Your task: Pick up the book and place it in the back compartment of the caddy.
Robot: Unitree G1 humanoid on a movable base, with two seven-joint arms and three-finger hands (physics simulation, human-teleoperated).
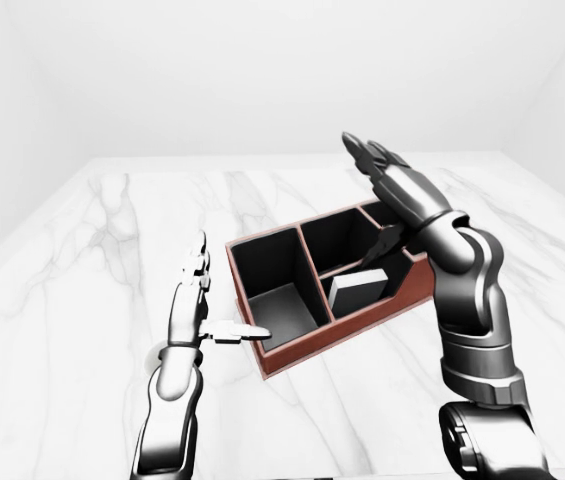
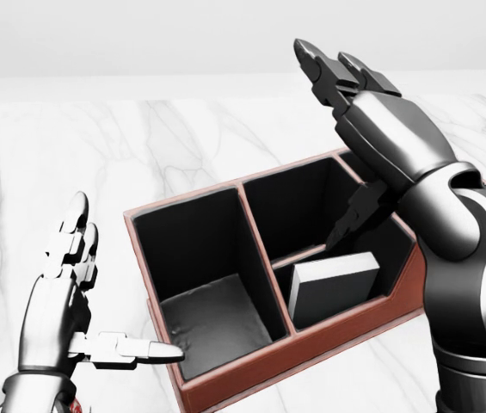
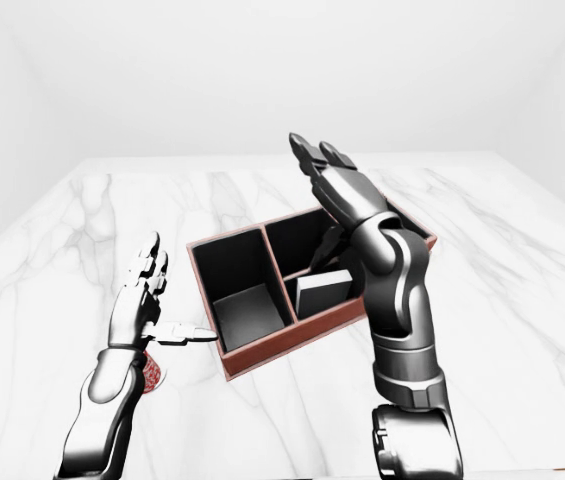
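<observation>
The red-brown caddy [image 2: 329,340] sits on the marble table with at least four dark compartments: one long one on the left, two in the middle and more on the right. The grey book [image 2: 333,284] leans tilted inside the lower-middle compartment in the head view; the upper-middle compartment holds nothing I can see. My right hand [image 2: 359,103] is open and empty, fingers spread, above the caddy's right side, with its thumb hanging over the book. My left hand [image 2: 96,301] is open and empty, just left of the caddy, thumb pointing at its left wall.
The white marble table [image 1: 82,260] stretches all around the caddy, with plain white walls beyond its top edge. A small red patterned thing [image 3: 150,375] shows under my left wrist in the right-eye view; I cannot tell what it is.
</observation>
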